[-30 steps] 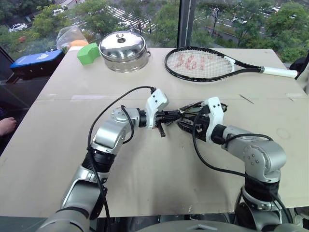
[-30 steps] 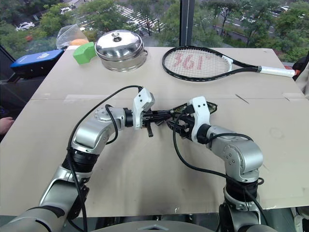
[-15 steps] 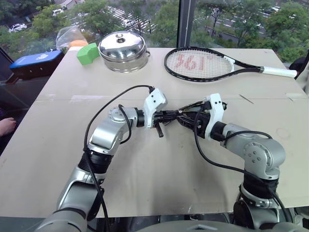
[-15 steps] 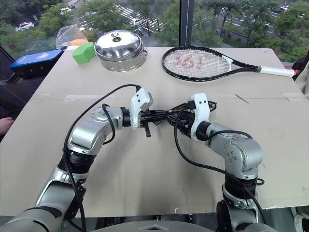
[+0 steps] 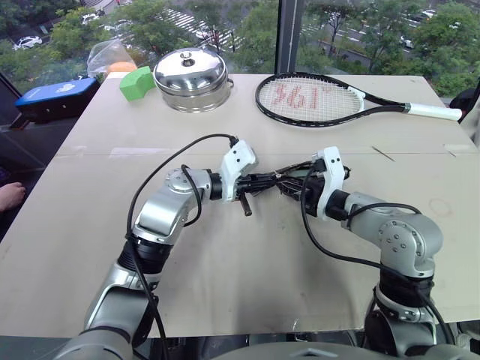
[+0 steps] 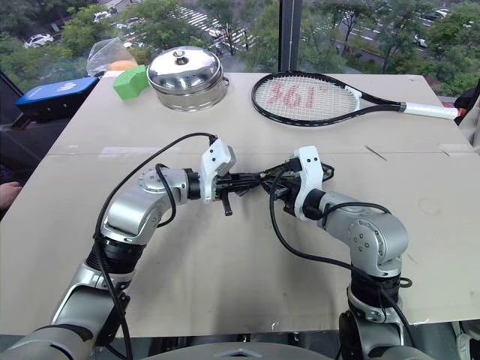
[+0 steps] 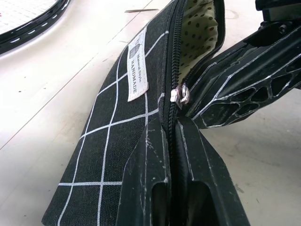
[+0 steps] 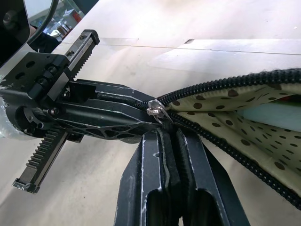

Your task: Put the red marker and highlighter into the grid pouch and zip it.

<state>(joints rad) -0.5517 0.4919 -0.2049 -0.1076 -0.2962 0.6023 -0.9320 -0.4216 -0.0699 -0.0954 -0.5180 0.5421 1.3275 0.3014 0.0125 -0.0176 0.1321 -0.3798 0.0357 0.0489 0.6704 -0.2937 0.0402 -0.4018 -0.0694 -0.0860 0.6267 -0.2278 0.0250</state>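
While the grid pouch (image 7: 117,141) is held up above the middle of the table (image 5: 225,277), between the two arms, the zip is judged to be the step in hand, since the mouth is seen gaping at one end with dotted lining showing. The left gripper (image 7: 171,136) is seen pressed together on the closed end of the pouch, pinching the fabric at the zip line. The right gripper (image 8: 167,134) is seen pressed together as well, its tips meeting just beneath the metal zip slider (image 8: 155,109); a pull cord is probably pinched there, though this cannot be made out with certainty. The slider sits just beyond the left gripper's tips, so the two grippers nearly meet at it.

From the head camera the long axis of the pouch is seen running roughly from 9 o'clock to 3 o'clock, tipped slightly toward 2 o'clock. The open stretch of zip lies from the slider toward 3 o'clock, past the right gripper, so the slider would have to be drawn that way while the left end is kept anchored.

A pale green shape, probably the highlighter (image 8: 277,115), is glimpsed inside the open mouth; the red marker cannot be made out
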